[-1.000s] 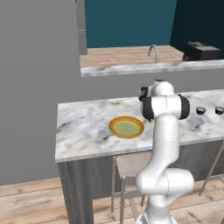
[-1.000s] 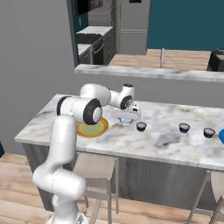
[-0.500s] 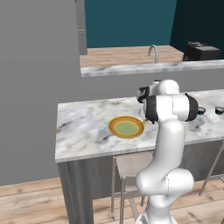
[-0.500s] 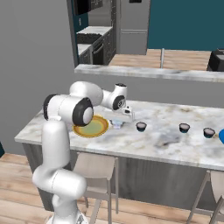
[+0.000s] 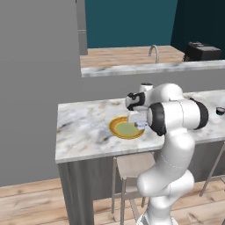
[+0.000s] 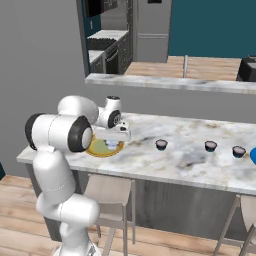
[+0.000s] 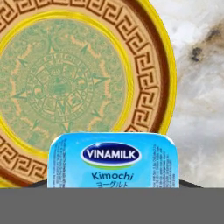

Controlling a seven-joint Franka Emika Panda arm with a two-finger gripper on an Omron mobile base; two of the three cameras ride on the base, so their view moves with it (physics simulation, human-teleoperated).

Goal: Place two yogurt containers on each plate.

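Pale-blue yogurt cup [image 7: 113, 159], likely light and thin-walled, is riding in the gripper [image 6: 114, 145], fingers pinching its sides, hovering over the orange-rimmed plate [image 7: 144, 57].

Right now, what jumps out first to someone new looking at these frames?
The pale blue yogurt container fills the bottom of the hand view, held just over the near rim of the orange-yellow plate with its greenish patterned centre. From the base views, the white arm bends low over that plate at the left end of the marble counter. Three dark cups stand in a row further right on the counter.
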